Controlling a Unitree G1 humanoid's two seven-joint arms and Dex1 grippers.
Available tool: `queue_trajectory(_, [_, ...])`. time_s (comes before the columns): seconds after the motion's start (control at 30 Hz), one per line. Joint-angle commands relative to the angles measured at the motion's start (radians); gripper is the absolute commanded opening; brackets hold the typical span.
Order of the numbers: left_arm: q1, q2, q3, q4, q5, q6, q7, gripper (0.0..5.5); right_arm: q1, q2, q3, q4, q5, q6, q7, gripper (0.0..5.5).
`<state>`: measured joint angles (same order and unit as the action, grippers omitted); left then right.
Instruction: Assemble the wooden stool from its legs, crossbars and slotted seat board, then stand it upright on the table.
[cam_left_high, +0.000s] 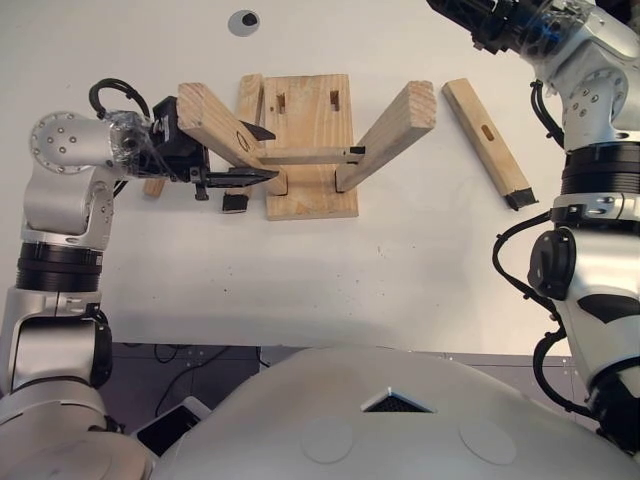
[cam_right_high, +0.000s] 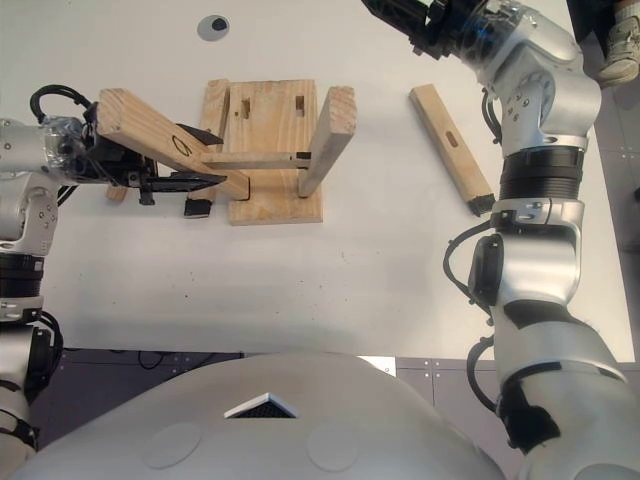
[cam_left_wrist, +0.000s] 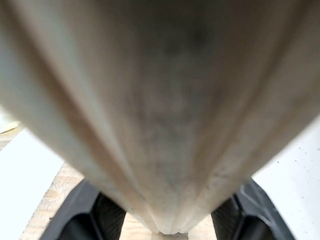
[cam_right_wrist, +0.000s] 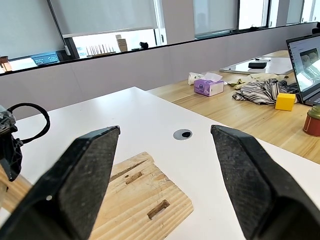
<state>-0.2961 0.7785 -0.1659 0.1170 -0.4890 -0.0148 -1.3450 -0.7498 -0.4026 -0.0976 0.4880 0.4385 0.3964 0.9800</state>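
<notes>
The slotted seat board (cam_left_high: 310, 195) lies flat on the white table. Two wooden legs rise from it, joined by a thin crossbar (cam_left_high: 305, 157). My left gripper (cam_left_high: 248, 153) is shut on the tilted left leg (cam_left_high: 210, 115), which looms close in the left wrist view (cam_left_wrist: 160, 110) with a black fingertip (cam_left_wrist: 85, 217) on each side. The right leg (cam_left_high: 392, 132) leans outward with nothing holding it. High over the table's far right, my right gripper (cam_right_wrist: 165, 175) is open and holds nothing; the seat board (cam_right_wrist: 135, 200) lies ahead of it.
A loose leg (cam_left_high: 487, 140) with a slot lies on the table to the right of the board. Another wooden piece (cam_left_high: 250, 98) lies along the board's left edge. Its near end is covered in black, and a round grommet hole (cam_left_high: 243, 22) lies farther back.
</notes>
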Motion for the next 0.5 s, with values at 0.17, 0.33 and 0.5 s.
queue_trajectory(0.17, [0.159, -0.065, -0.294, 0.358, 0.259, 0.153, -0.008, 2.01, 0.016, 0.023, 0.044, -0.021, -0.017, 0.007, -0.003, 3.35])
queue_trajectory(0.33, [0.172, -0.088, -0.328, 0.429, 0.277, 0.11, -0.005, 2.01, 0.036, 0.027, 0.043, -0.043, -0.01, 0.016, -0.019, 3.35])
queue_trajectory(0.5, [0.134, -0.092, -0.302, 0.393, 0.284, 0.046, 0.034, 2.01, 0.058, 0.03, 0.028, -0.063, -0.003, 0.014, -0.043, 3.35])
